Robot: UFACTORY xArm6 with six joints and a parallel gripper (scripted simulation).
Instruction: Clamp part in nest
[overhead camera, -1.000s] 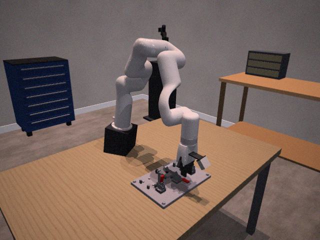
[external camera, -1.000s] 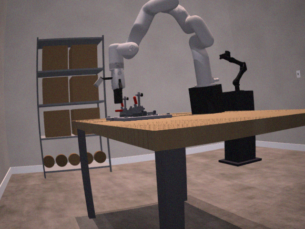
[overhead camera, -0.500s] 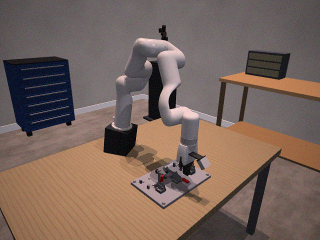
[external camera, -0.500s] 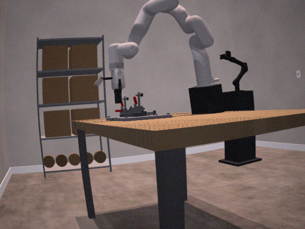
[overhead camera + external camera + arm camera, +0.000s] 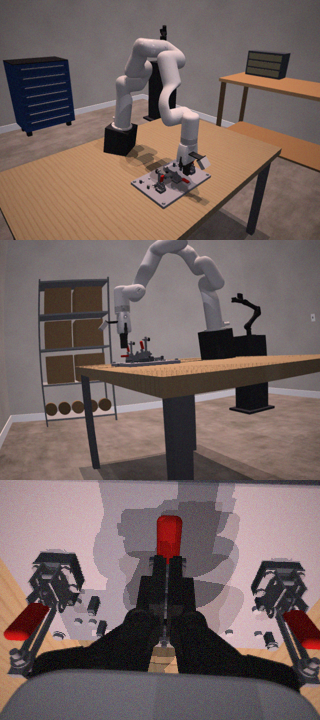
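Observation:
My gripper [image 5: 186, 172] [image 5: 124, 346] [image 5: 167, 573] is shut with nothing between its fingers. It hangs just above the middle clamp of the grey fixture plate [image 5: 175, 197] [image 5: 60, 510]. That clamp's red handle [image 5: 185, 180] [image 5: 124, 355] [image 5: 169, 535] lies low and points outward, just beyond the fingertips in the wrist view. The two outer clamps stand open with bars raised; their red handles stand up, one nearer the top camera [image 5: 162, 178] [image 5: 141, 344] [image 5: 302, 629] and one farther off [image 5: 192, 162] [image 5: 26, 621]. The part cannot be made out; the fingers hide the middle nest in the wrist view.
The raised outer bars end in spindles, left [image 5: 20, 661] and right [image 5: 307, 666], close to the gripper's linkage in the wrist view. The plate rests on the wooden table [image 5: 77, 196] [image 5: 232, 364], near its edge. The black robot pedestal [image 5: 120, 139] stands behind.

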